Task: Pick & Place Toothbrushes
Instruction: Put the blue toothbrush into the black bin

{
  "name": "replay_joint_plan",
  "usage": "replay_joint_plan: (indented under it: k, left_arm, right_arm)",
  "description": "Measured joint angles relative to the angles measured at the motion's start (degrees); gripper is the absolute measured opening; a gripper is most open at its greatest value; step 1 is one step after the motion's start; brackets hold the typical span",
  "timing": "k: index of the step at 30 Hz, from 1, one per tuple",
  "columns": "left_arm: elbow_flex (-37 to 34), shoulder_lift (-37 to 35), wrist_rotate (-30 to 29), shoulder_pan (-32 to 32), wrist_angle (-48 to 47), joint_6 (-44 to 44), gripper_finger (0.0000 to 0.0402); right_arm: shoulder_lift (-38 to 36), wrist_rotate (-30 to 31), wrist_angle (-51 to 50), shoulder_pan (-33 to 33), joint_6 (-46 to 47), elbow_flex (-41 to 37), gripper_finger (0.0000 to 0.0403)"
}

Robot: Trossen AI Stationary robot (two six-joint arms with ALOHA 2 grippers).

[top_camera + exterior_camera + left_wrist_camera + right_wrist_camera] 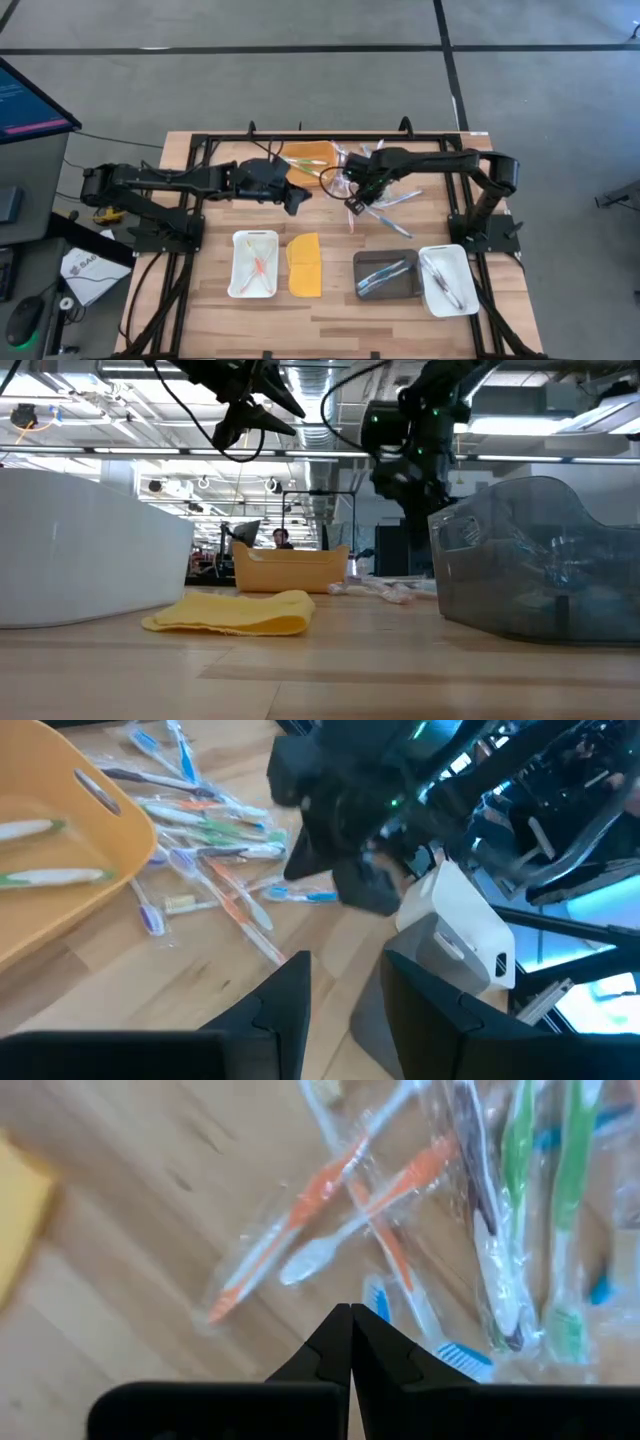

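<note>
The right gripper, pressed together and empty, hovers over the toothbrushes piled at the worktop's 12 o'clock. The picking step: it must spread before descending on one. The left gripper, spread, waits at the pile's 9 o'clock.

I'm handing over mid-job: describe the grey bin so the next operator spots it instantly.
Start at the near edge of the wooden table, where four things lie in a row. The grey bin is third from the left, between the folded yellow cloth and a white tray. It alone is dark and see-through, holding toothbrushes.
</note>
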Motion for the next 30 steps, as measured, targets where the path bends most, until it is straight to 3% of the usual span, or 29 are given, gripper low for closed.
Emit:
replay_joint_plan:
  k: [8, 13, 19, 22, 25, 30]
  left_arm:
    - [0.0, 0.0, 0.3, -0.6, -0.1, 0.0, 0.0117]
    - [0.0, 0.0, 0.2, -0.6, 0.0, 0.1, 0.0117]
    - [0.0, 0.0, 0.2, -0.6, 0.1, 0.2, 0.0117]
    - [0.0, 0.0, 0.2, -0.6, 0.4, 0.2, 0.0117]
    - [0.0, 0.0, -0.2, -0.6, 0.4, 0.2, 0.0117]
    - [0.0, 0.0, -0.5, -0.6, 0.4, 0.2, 0.0117]
  right_arm:
    - [-8.8, 0.0, -3.9, -1.7, -1.6, 1.2, 0.0]
    - [-13.6, -0.3, -11.2, -1.1, -8.9, 1.2, 0.0]
    - [-15.2, 1.5, -17.0, 1.5, -16.3, 1.1, 0.0]
    - [-15.0, 3.7, -16.6, 2.2, -13.6, -0.6, 0.0002]
    - [-14.6, 1.1, -13.1, 1.6, -10.3, -4.4, 0.0025]
    - [-14.6, 0.1, -7.7, 1.4, -7.5, -11.1, 0.0102]
